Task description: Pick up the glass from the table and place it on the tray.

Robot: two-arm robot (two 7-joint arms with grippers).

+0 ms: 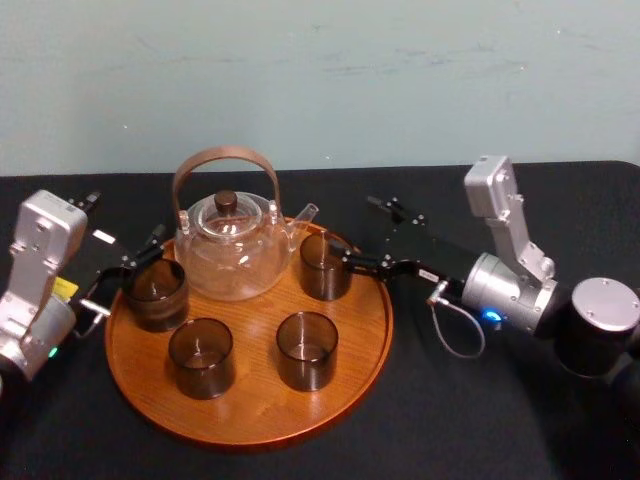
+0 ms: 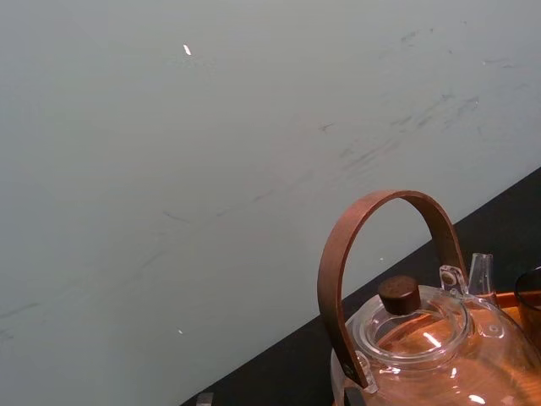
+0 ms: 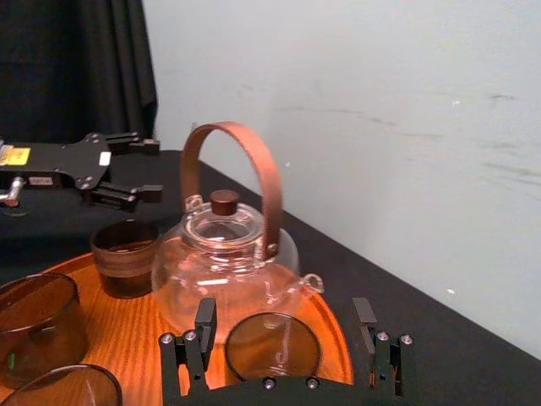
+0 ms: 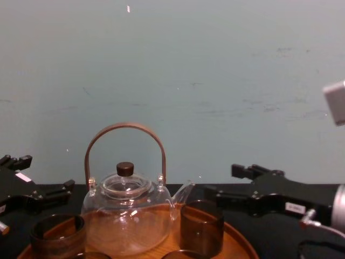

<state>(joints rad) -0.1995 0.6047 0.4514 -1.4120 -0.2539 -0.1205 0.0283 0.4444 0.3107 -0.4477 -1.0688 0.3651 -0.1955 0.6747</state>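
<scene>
1. Tray (image 1: 255, 415) sat mid-scene on the black table (image 1: 480, 420), with a glass teapot (image 1: 232, 255) on its far part.
2. Glass (image 1: 325, 266) stood upright on the tray's far-right part, just right of the teapot and close to its spout.
3. Right gripper (image 3: 283, 309) reached in from the right and sat just beside that glass. Its fingers were spread wider than the glass and gripped nothing. In the right wrist view the glass sat in the gap between them, clear of both.
4. Left gripper (image 3: 150, 168) was at the tray's far-left edge, fingers spread, pinching nothing.
5. Second glass (image 1: 155, 293) stood upright on the tray's left part, just beside the left gripper. Could not tell whether they touched.
6. Near-left glass (image 1: 201, 357) and near-right glass (image 1: 306, 350) stood upright on the tray's near part, apart from each other.
</scene>
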